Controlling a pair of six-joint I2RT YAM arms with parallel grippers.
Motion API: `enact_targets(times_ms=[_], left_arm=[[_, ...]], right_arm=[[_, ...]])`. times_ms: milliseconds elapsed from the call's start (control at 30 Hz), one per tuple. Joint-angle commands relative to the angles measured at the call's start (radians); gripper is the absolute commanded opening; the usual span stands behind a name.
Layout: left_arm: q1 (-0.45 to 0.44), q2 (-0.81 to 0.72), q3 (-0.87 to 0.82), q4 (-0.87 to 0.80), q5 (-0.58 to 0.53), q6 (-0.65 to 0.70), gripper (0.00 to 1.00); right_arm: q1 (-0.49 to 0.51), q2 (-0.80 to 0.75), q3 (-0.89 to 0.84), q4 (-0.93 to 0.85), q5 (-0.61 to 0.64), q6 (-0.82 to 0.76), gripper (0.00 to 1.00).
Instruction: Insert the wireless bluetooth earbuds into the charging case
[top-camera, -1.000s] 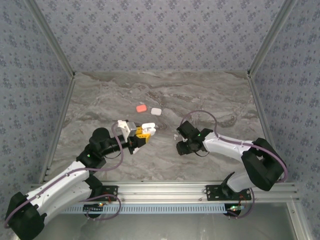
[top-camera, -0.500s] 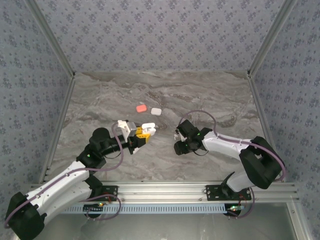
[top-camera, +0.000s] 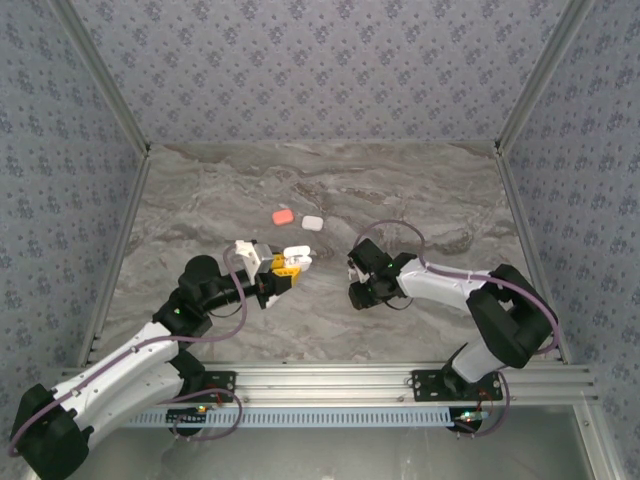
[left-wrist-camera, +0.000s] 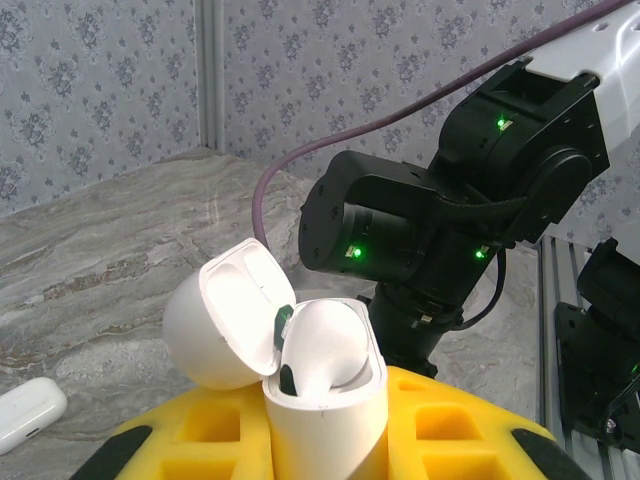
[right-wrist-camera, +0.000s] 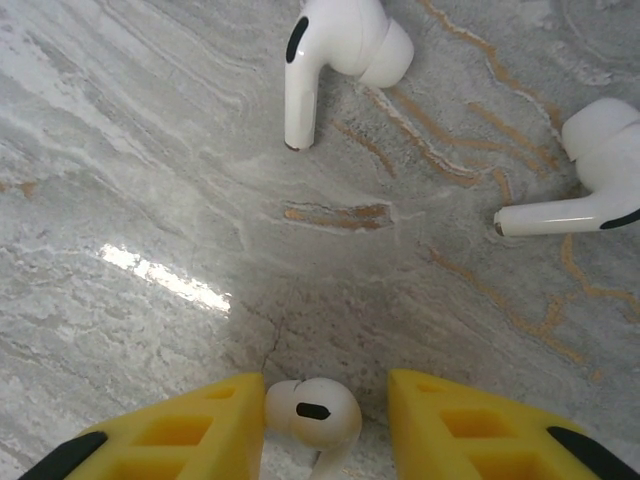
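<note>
Earbud (right-wrist-camera: 310, 410), white and stemmed, lies on counter (right-wrist-camera: 150, 150) between right fingers (right-wrist-camera: 190, 430), which stand apart, not gripping it; two more earbuds (right-wrist-camera: 335, 50), (right-wrist-camera: 590, 170) lie beyond. Left wrist view shows left fingers (left-wrist-camera: 450, 420) clamped on white case (left-wrist-camera: 325, 400), lid open.

Three white stemmed earbuds (right-wrist-camera: 335, 50) lie apart; the white charging case (left-wrist-camera: 330, 420) stands open.

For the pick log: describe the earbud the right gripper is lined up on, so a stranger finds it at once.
Start at the right gripper, low over the marble table. Between its yellow fingers lies a white earbud. The two other white earbuds lie farther off, outside the fingers.
</note>
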Motion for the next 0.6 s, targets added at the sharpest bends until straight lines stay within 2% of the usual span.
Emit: enact_targets(times_ms=[0,133,300,567], left_arm=[[-0.002,-0.01,0.009,0.006,-0.01,0.019,0.0],[-0.003,-0.011,0.007,0.008,-0.008,0.018,0.0],[-0.002,-0.005,0.004,0.029,-0.007,0.009,0.0],[-0.002,0.034,0.011,0.09,0.016,-0.012,0.0]], right_arm=[[0.015,0.029,0.021,0.028,-0.025,-0.012,0.35],[0.016,0.006,0.022,0.023,-0.024,-0.01,0.3],[0.015,-0.096,0.022,0.012,-0.009,-0.004,0.29],[0.014,-0.435,0.041,0.064,-0.014,0.027,0.28]])
